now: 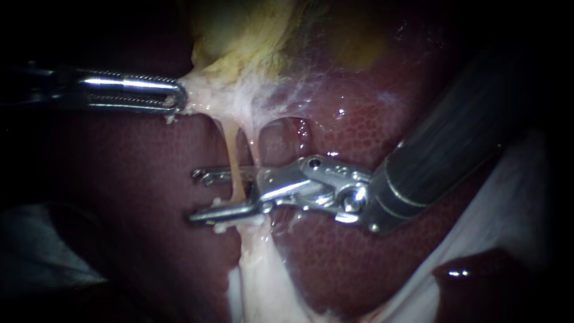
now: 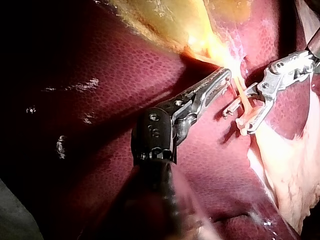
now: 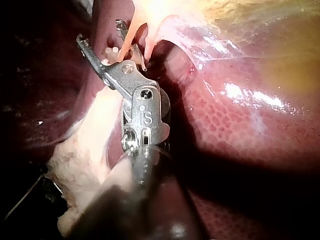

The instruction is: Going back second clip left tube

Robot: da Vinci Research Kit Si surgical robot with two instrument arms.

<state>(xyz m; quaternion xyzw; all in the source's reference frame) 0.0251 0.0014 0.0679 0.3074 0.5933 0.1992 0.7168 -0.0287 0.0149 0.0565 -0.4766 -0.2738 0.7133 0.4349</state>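
Note:
My left instrument comes in from the left, its jaws shut on pale tissue at the neck of the yellowish gallbladder, drawing it leftward; the left wrist view shows the same hold. Two thin tubes run down from that tissue: the left tube and the right tube. My right instrument enters from the right with its jaws open, one on each side of the left tube. In the right wrist view, the open jaws of the right instrument straddle the tube.
Dark red liver lies under and around everything. A band of pale fatty tissue hangs below the tubes. Pale fatty tissue shows at the lower right, beside the right instrument's shaft.

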